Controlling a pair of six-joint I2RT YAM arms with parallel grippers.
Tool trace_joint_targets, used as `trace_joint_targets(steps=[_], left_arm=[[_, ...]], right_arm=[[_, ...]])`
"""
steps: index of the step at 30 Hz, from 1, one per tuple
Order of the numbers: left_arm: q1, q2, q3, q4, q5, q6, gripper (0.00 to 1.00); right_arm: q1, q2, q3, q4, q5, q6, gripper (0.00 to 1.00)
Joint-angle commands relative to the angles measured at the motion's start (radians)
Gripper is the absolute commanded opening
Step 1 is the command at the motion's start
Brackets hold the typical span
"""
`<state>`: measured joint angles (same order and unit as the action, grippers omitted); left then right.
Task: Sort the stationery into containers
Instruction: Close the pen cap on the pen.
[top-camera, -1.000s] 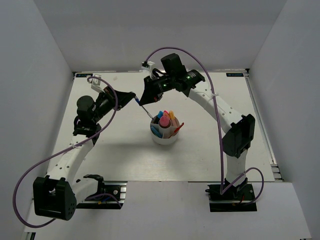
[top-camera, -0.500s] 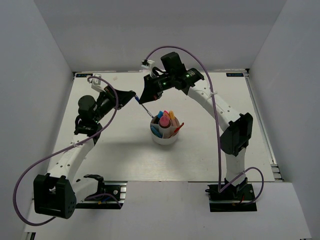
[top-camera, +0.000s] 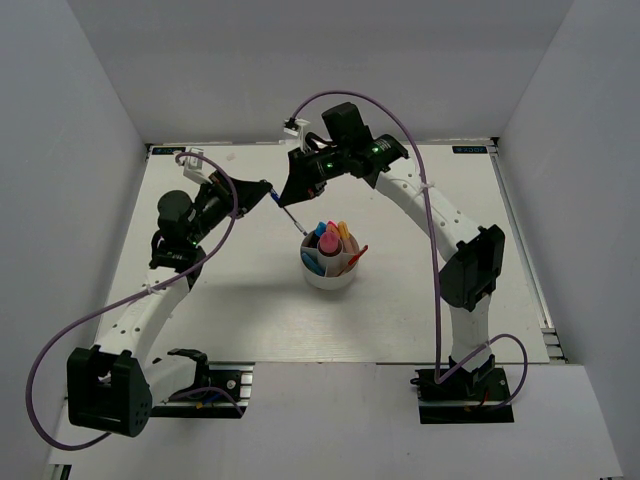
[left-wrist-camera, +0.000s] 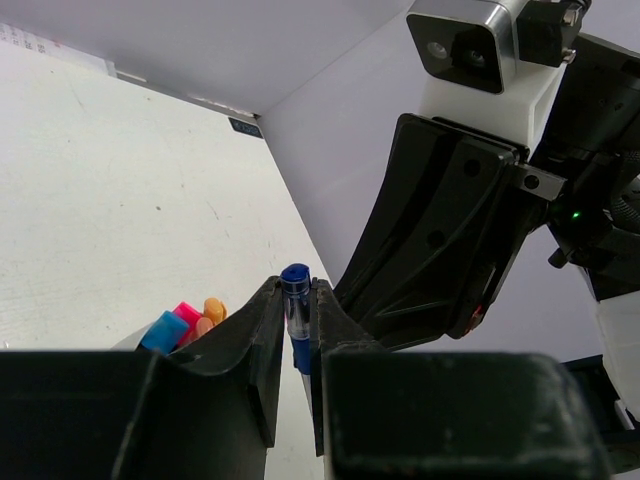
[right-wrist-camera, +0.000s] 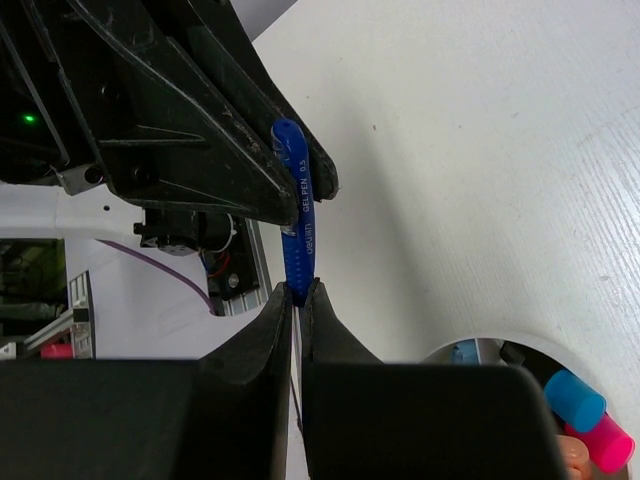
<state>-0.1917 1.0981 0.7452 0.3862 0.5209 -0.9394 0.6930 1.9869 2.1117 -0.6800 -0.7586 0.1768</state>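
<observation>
A thin blue pen (top-camera: 287, 215) hangs slanted above the table, its lower tip near the rim of the round white cup (top-camera: 328, 278). My left gripper (top-camera: 268, 191) is shut on the pen's capped end (left-wrist-camera: 296, 305). My right gripper (top-camera: 292, 200) is shut on the same pen (right-wrist-camera: 300, 215), lower on its barrel. In the right wrist view the right gripper (right-wrist-camera: 298, 293) pinches the pen just below the left fingers (right-wrist-camera: 215, 140). The cup holds blue (right-wrist-camera: 575, 398), pink (right-wrist-camera: 606, 444) and orange highlighters and a red pen (top-camera: 357, 255).
The right gripper's black body (left-wrist-camera: 440, 240) sits close beside the left gripper (left-wrist-camera: 296, 300). The white table (top-camera: 230, 300) lies below. Grey walls enclose the back and both sides. A purple cable (top-camera: 400, 112) loops over the right arm.
Almost nothing has moved. Both grippers stay on the blue pen just up and left of the cup.
</observation>
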Motion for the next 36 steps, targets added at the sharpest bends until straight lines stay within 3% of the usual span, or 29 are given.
trace_joint_targets(steps=[1,10,26,29,30,31,33,36], left_arm=[[-0.091,0.006,-0.038,-0.214,0.269,0.040,0.00],[-0.061,-0.012,0.051,-0.233,0.176,0.088,0.00],[-0.006,0.068,0.212,-0.167,0.159,0.076,0.00],[-0.006,0.078,0.229,-0.161,0.157,0.076,0.00],[-0.006,0.080,0.233,-0.158,0.157,0.076,0.00],[-0.006,0.083,0.240,-0.156,0.154,0.076,0.00],[0.003,0.085,0.252,-0.150,0.151,0.082,0.00],[0.003,0.088,0.261,-0.135,0.146,0.087,0.00]], right_arm=[[-0.024,-0.053,0.070,0.402,0.038,0.033,0.00],[-0.024,-0.168,-0.136,0.382,0.012,0.012,0.00],[-0.024,-0.289,-0.386,0.398,-0.047,0.036,0.03],[-0.026,-0.298,-0.401,0.399,-0.047,0.041,0.25],[-0.024,-0.301,-0.403,0.399,-0.045,0.041,0.46],[-0.024,-0.307,-0.409,0.395,-0.035,0.044,0.56],[-0.023,-0.316,-0.415,0.387,-0.019,0.043,0.70],[-0.027,-0.341,-0.443,0.373,-0.002,0.033,0.77]])
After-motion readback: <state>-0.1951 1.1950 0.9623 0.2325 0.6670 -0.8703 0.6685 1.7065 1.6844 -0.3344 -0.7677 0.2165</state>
